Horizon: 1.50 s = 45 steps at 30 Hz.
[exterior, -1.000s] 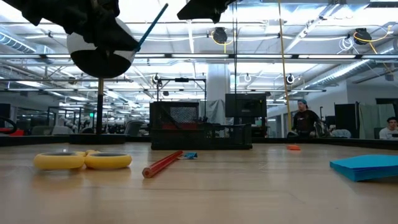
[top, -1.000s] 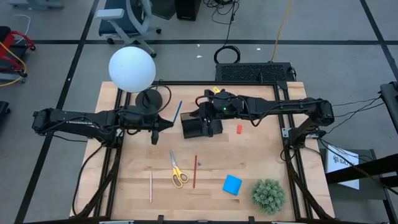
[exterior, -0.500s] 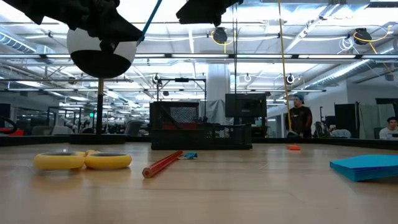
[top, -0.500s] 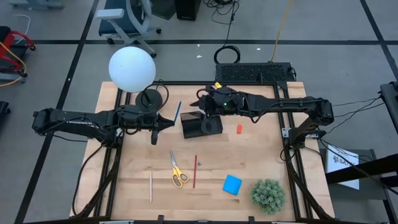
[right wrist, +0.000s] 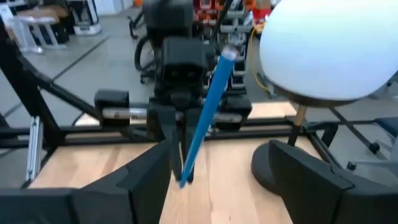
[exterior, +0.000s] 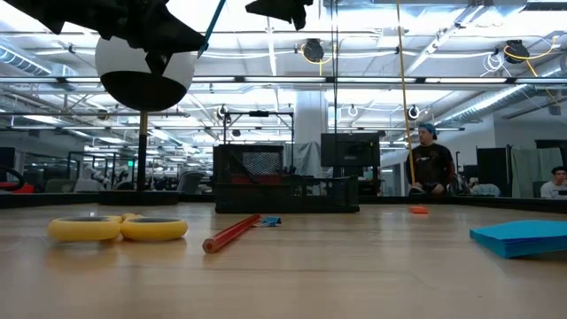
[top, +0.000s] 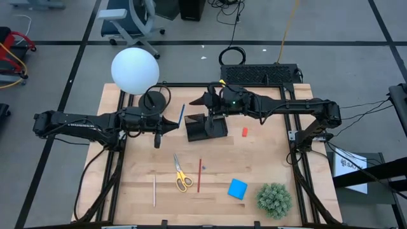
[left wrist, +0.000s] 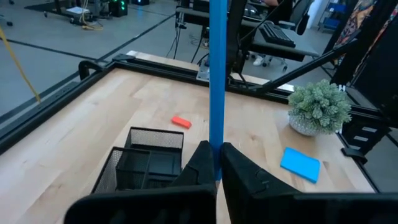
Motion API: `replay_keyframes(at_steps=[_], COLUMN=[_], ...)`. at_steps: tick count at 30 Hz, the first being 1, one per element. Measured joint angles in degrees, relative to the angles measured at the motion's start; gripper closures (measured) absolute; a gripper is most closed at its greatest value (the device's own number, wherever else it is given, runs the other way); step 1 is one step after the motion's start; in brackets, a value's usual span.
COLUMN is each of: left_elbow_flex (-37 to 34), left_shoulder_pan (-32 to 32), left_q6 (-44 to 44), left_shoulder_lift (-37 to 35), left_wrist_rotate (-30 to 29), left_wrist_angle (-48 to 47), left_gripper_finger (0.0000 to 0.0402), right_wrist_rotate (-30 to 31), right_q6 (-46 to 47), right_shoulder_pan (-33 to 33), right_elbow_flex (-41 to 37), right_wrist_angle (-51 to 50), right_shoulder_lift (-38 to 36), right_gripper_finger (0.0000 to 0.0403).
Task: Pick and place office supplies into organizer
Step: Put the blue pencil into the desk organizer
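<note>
My left gripper (top: 168, 125) is above the table, left of the organizer, and is shut on a blue pen (left wrist: 217, 81). The black mesh organizer (top: 205, 127) stands at the table's middle. My right gripper (top: 206, 102) hangs open and empty just beyond the organizer's far side, its fingers (right wrist: 149, 180) spread wide. A red eraser (top: 244, 131) lies to the right of the organizer. Yellow-handled scissors (top: 181, 175), a red pen (top: 199, 175), a pale pencil (top: 154, 189) and a blue notepad (top: 237, 189) lie flat on the near half of the table. My left gripper pinches the blue pen between its two fingers, near the pen's lower end (left wrist: 217, 158). The fingers come about level from the table's left and lie across the pen. The pen (exterior: 213, 19) is lifted clear and slants up and toward the far edge from the hold.
A lamp with a white globe (top: 135, 70) and a round black base (top: 152, 100) stands at the far left, close behind my left gripper. A green spiky plant ball (top: 274, 199) sits at the near right corner. A person (exterior: 431, 168) stands in the room beyond the table.
My right gripper has opened wide and drawn back from over the organizer toward the table's far edge, rising. My left gripper has lifted a little, with the blue pen still in its hold.
</note>
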Motion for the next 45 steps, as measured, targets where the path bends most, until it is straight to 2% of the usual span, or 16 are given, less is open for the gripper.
replay_keyframes(at_steps=[6, 10, 24, 34, 45], left_elbow_flex=[0.0, 0.0, 0.0, 0.0, 0.0], left_shoulder_pan=[0.0, 0.0, 0.0, 0.0, 0.0], left_q6=[0.2, 0.2, 1.0, 1.2, 1.1], left_shoulder_lift=[0.0, 0.0, 0.0, 0.0, 0.0], left_wrist_rotate=[0.1, 0.5, 2.4, 2.5, 2.5], left_wrist_angle=[0.0, 0.3, 2.5, 2.8, 2.9], left_gripper_finger=[0.0401, 0.0401, 0.0401, 0.0401, 0.0401], right_wrist_rotate=[-0.3, -3.0, -2.8, -2.7, -4.3], right_q6=[0.8, 2.1, 3.0, 3.8, 6.0], right_shoulder_pan=[0.0, -0.3, -0.4, -0.4, -0.4], right_elbow_flex=[0.1, 0.1, 0.0, 0.0, 0.0], right_wrist_angle=[5.6, 8.4, 16.3, 16.1, 22.2], right_shoulder_lift=[1.5, 3.2, 4.2, 4.2, 8.9], right_gripper_finger=[0.0141, 0.0142, 0.0146, 0.0173, 0.025])
